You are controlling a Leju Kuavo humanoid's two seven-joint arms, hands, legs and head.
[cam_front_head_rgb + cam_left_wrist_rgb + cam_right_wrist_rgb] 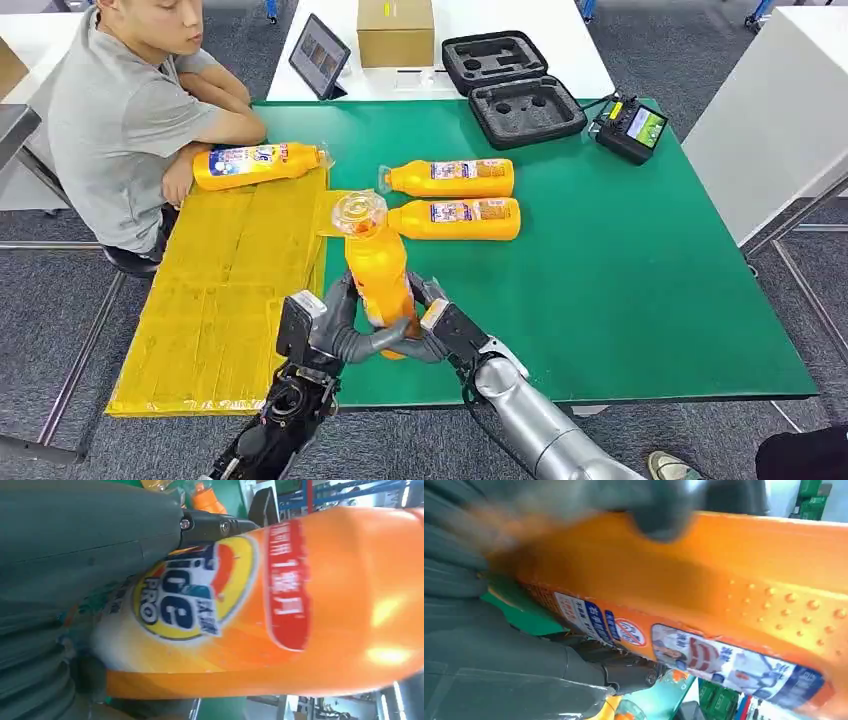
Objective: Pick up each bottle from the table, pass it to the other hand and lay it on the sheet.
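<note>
An orange bottle (376,262) stands upright above the table's front edge, its clear cap toward the far side. My left hand (338,328) and my right hand (437,326) both grip its lower part from opposite sides. Up close, the bottle's label (186,597) lies against my left hand (75,555), and the bottle's back (704,585) lies against my right hand (524,665). Two more orange bottles (448,178) (456,219) lie side by side on the green table (640,260). Another bottle (256,165) lies at the far end of the yellow sheet (225,310).
A person (120,110) sits at the far left with a hand by the bottle on the sheet. At the far edge are a tablet (318,55), a cardboard box (395,32), an open black foam case (510,85) and a handheld controller (630,128).
</note>
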